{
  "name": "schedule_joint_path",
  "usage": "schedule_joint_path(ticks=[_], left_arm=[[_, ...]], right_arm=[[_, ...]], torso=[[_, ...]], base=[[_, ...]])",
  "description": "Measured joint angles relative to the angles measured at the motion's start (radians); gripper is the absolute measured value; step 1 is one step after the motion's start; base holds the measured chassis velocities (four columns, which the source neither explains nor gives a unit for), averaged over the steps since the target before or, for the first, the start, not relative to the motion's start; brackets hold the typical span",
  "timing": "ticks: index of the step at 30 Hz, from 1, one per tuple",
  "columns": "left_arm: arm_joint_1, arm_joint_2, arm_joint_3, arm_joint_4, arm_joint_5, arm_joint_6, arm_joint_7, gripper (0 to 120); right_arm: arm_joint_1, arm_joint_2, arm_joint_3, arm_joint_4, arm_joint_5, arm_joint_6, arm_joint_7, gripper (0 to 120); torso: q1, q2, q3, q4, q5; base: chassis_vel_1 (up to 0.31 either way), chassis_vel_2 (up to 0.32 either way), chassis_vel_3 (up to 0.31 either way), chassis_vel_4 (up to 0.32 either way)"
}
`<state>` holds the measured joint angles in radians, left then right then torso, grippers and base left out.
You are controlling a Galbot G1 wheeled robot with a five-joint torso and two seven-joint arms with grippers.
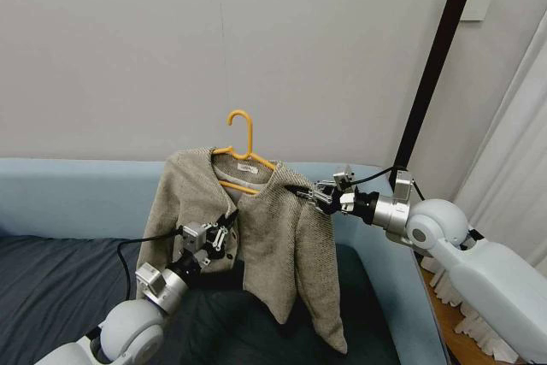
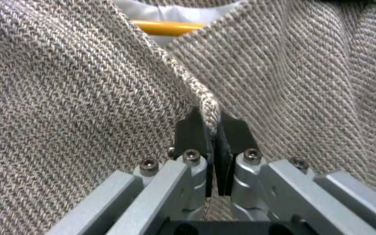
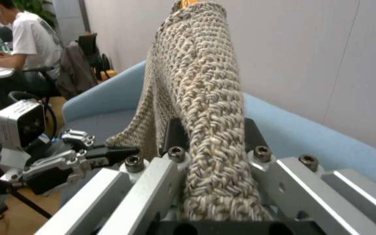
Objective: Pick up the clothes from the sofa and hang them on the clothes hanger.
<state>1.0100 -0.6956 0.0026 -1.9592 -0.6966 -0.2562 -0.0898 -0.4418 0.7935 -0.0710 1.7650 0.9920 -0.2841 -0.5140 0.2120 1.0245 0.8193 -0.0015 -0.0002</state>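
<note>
Cardigan (image 1: 286,250) on hanger (image 1: 243,128) — left gripper (image 1: 228,226), right gripper (image 1: 304,193) pinching it.

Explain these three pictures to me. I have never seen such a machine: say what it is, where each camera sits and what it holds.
This is a wheeled robot with two arms, each ending in a two-fingered gripper. The wide picture comes from a camera on its head; the two close-ups come from cameras on its wrists. A grey knitted cardigan sits on an orange hanger, above a blue sofa. The left gripper pinches the cardigan's front edge; the right gripper clamps the knit near the shoulder.
</note>
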Motion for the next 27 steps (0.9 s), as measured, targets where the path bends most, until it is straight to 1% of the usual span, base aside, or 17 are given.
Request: schedule_joint_path(ticks=[9, 11, 12, 16, 17, 19, 23, 24, 27], left_arm=[[-0.028, -0.004, -0.011, 0.010, -0.010, -0.004, -0.030, 0], [-0.026, -0.005, -0.022, 0.013, -0.013, -0.005, -0.044, 4], [-0.026, -0.005, -0.022, 0.013, -0.013, -0.005, -0.044, 4], [0.023, -0.013, -0.055, 0.009, -0.025, 0.000, -0.102, 23], [0.023, -0.013, -0.055, 0.009, -0.025, 0.000, -0.102, 23], [0.045, -0.022, -0.070, 0.002, -0.032, -0.008, -0.127, 31], [0.090, -0.049, -0.100, -0.014, -0.064, -0.060, -0.156, 49], [0.090, -0.049, -0.100, -0.014, -0.064, -0.060, -0.156, 49], [0.136, -0.066, -0.120, -0.013, -0.052, -0.061, -0.201, 65]], right_arm=[[-0.005, -0.001, -0.001, 0.006, 0.009, 0.018, -0.023, 8], [-0.007, -0.003, 0.002, 0.013, 0.014, 0.024, -0.023, 8], [-0.007, -0.003, 0.002, 0.013, 0.014, 0.024, -0.023, 8], [-0.006, -0.011, 0.031, 0.022, 0.045, 0.036, -0.005, 8], [-0.006, -0.011, 0.031, 0.022, 0.045, 0.036, -0.005, 8], [-0.005, -0.021, 0.043, 0.029, 0.059, 0.045, 0.010, 8], [-0.004, -0.055, 0.057, 0.064, 0.076, 0.053, 0.062, 8], [-0.004, -0.055, 0.057, 0.064, 0.076, 0.053, 0.062, 8], [-0.008, -0.093, 0.063, 0.099, 0.086, 0.053, 0.120, 8]], torso=[[0.000, 0.000, 0.000, -0.0002, 0.0002], [0.000, 0.000, 0.000, -0.0001, 0.0001], [0.000, 0.000, 0.000, -0.0001, 0.0001], [0.000, 0.000, 0.000, 0.0001, 0.0000], [0.000, 0.000, 0.000, 0.0001, 0.0000], [0.000, 0.000, 0.000, 0.0000, 0.0002], [0.000, 0.000, 0.000, -0.0001, 0.0002], [0.000, 0.000, 0.000, -0.0001, 0.0002], [0.000, 0.000, 0.000, 0.0000, 0.0003]], base=[[0.000, 0.000, 0.000, 0.000], [0.000, 0.000, 0.000, 0.000], [0.000, 0.000, 0.000, 0.000], [0.000, 0.000, 0.000, 0.000], [0.000, 0.000, 0.000, 0.000], [0.000, 0.000, 0.000, 0.000], [0.000, 0.000, 0.000, 0.000], [0.000, 0.000, 0.000, 0.000], [0.000, 0.000, 0.000, 0.000]])
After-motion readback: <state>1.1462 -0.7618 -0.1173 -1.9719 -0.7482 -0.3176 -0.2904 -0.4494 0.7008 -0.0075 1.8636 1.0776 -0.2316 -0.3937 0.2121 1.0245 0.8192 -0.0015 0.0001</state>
